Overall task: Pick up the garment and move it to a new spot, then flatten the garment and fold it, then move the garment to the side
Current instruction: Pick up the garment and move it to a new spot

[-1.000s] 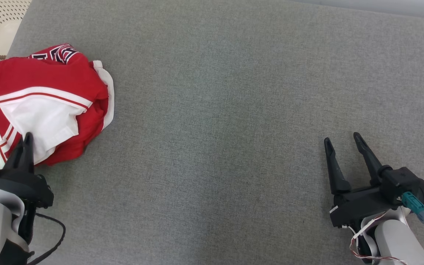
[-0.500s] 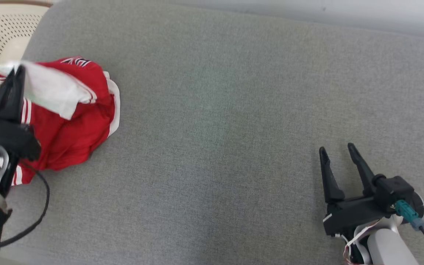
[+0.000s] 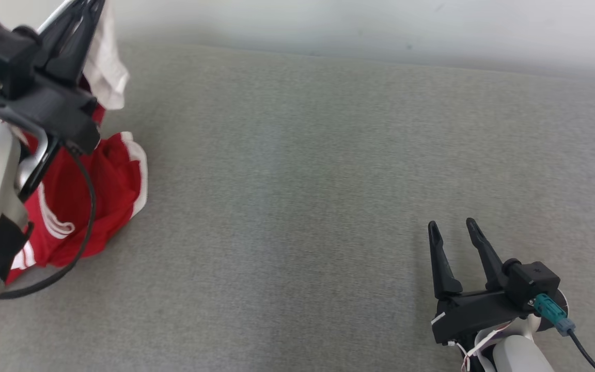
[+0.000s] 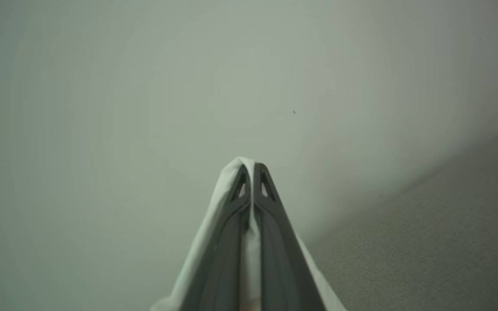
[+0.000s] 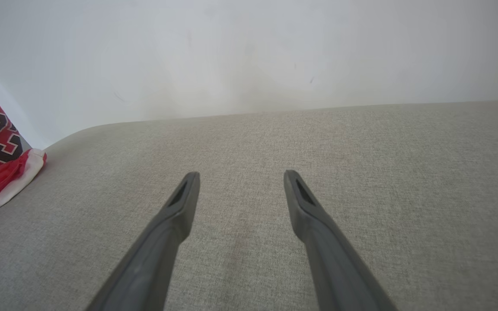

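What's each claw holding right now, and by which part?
The left claw is shut on the garment, pinching a white fold between its fingertips. The right claw is open, holding nothing.

Counted: left tool [image 4: 252, 167] and right tool [image 3: 452, 223] make 2, apparently 1 garment [image 3: 119, 175], 1 grey surface [image 3: 302, 181].

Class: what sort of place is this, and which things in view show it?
Probably an indoor room: a broad grey fabric-covered surface, like a sofa seat or bed, meets a plain pale wall, with a red and white jersey partly lying on it.
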{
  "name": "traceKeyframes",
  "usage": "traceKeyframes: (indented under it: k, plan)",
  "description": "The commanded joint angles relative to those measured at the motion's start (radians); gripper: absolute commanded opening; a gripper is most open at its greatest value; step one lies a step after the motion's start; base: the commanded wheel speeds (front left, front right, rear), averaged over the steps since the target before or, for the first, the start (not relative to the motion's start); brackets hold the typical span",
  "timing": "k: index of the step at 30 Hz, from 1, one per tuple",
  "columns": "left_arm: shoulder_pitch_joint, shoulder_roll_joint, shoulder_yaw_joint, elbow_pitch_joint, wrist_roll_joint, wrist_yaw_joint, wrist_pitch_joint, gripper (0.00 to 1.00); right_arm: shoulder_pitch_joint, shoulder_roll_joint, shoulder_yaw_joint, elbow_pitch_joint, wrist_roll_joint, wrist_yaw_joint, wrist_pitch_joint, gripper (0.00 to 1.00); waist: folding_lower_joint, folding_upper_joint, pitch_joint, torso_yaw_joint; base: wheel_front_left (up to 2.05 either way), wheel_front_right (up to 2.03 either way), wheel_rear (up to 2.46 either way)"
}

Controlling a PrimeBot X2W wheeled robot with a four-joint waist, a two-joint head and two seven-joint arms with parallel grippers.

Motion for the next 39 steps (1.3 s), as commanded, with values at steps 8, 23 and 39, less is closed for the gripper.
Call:
traceKeyframes:
  k: [8, 23, 39]
  plan:
    - [-0.111, -0.019, -0.116, -0.015, -0.072, 0.000, 0.021, 0.00, 0.010, 0.031, 0.005, 0.006, 0.025, 0.000, 0.000, 1.00, 0.0001, 0.0000, -0.012, -0.157, 0.00, 0.00, 0.00]
    - [-0.102, -0.253, -0.124, 0.088, -0.117, 0.027, -0.030, 0.00, -0.019, 0.038, 0.051, 0.023, 0.024, 0.000, 0.000, 1.00, 0.0001, 0.0000, -0.017, -0.388, 0.00, 0.00, 0.00]
    - [0.028, -0.390, -0.108, 0.332, -0.090, 0.002, -0.029, 1.00, -0.042, 0.035, 0.091, 0.039, 0.062, 0.000, 0.000, 1.00, 0.0001, 0.0000, 0.033, -0.574, 0.00, 0.00, 0.00]
